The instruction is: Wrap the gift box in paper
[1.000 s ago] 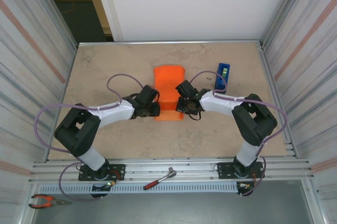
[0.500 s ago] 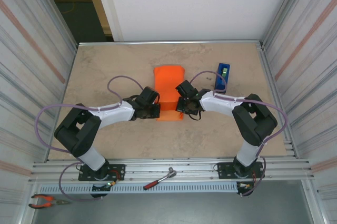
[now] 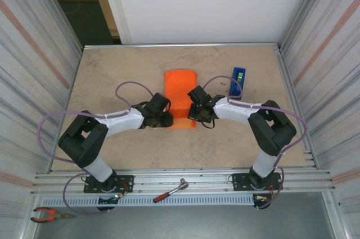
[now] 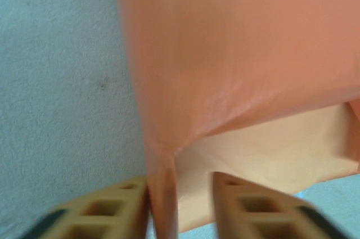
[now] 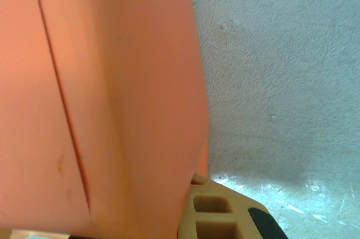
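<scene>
**Change since the earlier frame:** my left gripper (image 3: 164,117) has slipped a touch toward the lower right of the top view, at the parcel's near left corner. My right arm, the sheet and the dispenser have not moved.

**Item 1: the paper (image 3: 180,90).** Bright orange, matte, plain. It lies at frame centre on the table (image 3: 112,76), folded over into a long block running from upper centre down to between my two wrists. The far end is flat and rounded; the near end stands raised. One straight seam runs down the left of the right wrist view.

**Item 2: the gift box (image 4: 270,149).** Under the paper at frame centre. I take the pale cream-pink face below the lifted orange flap for the paper's lower end flap.

**Item 3: left gripper.** Jaws slightly apart. A loose fold hangs between them and rests against one finger, clear of the other. I judge it is placed there to take that side flap and draw it tight.

**Item 4: right gripper (image 3: 193,115).** Closed, hard against the paper's right edge. I cannot tell whether a fold is pinched. I judge it is pinning the wrap so it won't spring open.

**Item 5: tape dispenser (image 3: 238,81).** Blue, to the upper right of the parcel and well apart from it. Presumably for sealing.
</scene>
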